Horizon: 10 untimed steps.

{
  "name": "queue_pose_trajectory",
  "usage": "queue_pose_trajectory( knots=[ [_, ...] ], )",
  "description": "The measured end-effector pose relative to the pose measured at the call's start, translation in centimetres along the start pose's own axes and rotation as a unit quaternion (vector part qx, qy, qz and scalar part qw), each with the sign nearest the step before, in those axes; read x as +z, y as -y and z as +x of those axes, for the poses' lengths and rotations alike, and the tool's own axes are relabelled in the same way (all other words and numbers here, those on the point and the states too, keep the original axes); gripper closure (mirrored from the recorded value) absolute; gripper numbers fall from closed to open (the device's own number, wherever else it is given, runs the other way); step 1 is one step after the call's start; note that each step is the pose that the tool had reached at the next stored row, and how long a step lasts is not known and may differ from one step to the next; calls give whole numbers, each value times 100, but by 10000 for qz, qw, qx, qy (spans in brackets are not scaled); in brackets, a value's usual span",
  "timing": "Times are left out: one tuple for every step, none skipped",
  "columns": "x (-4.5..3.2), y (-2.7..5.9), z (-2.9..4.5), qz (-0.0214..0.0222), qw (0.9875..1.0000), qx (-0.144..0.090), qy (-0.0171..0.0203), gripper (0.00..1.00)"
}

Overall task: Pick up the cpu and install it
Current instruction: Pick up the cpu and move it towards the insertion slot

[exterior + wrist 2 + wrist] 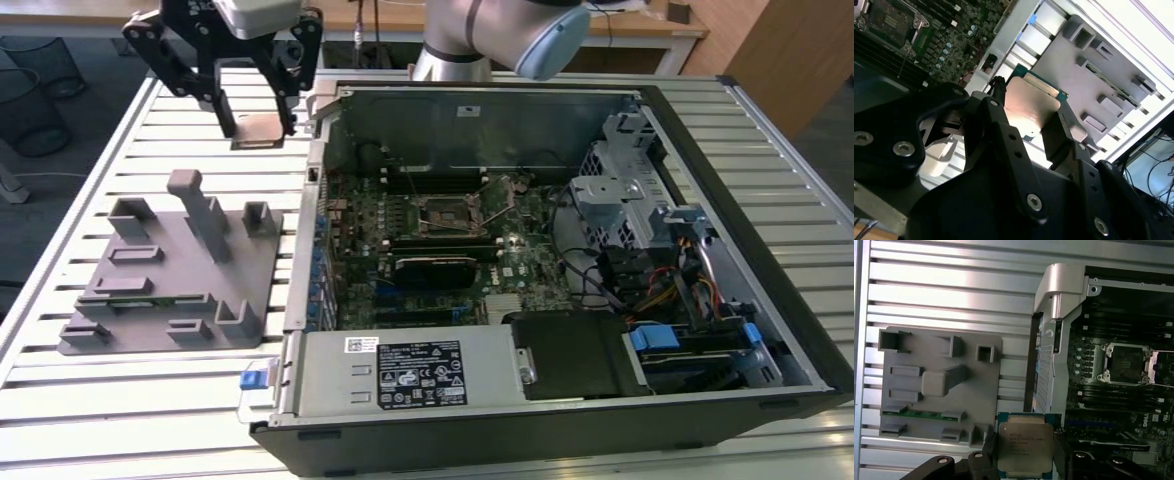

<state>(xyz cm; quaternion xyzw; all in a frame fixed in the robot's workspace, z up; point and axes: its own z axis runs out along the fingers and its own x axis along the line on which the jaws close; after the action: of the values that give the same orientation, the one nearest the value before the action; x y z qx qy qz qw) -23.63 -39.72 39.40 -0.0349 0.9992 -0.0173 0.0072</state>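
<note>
Metal with a silvery sheen topped the cpu [1025, 442], a small flat square chip rimmed by green board. The pincer [1025, 456] pinched it by two opposite edges, chip level, above the slatted counter [134, 420] just beside the open computer case [534, 432] and beyond the grey fixture [174, 270]. The arm [494, 30] extended toward the exterior view's left, pincer pointing down.

I can read the word DELL here. Tiny letters sit on the cpu [1025, 444]. More small letters sit on a black sticker [420, 373] on the grey box [334, 390].
</note>
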Motion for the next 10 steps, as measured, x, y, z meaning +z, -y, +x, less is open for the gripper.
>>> queue_pose_trajectory(
  knots=[
    [2,2,-37,1,10000,0,-1,46],
    [6,4,-79,0,10000,0,0,46],
    [9,5,-123,0,10000,0,0,46],
    [13,6,-168,0,10000,0,-1,46],
    [17,7,-216,-2,10000,0,-1,46],
    [23,9,-261,-2,10000,0,0,46],
    [29,10,-306,-3,10000,0,0,46],
    [33,12,-350,-2,10000,0,0,46],
    [38,13,-395,-2,10000,0,0,46],
    [43,15,-441,-2,10000,0,-1,46]
  ],
)
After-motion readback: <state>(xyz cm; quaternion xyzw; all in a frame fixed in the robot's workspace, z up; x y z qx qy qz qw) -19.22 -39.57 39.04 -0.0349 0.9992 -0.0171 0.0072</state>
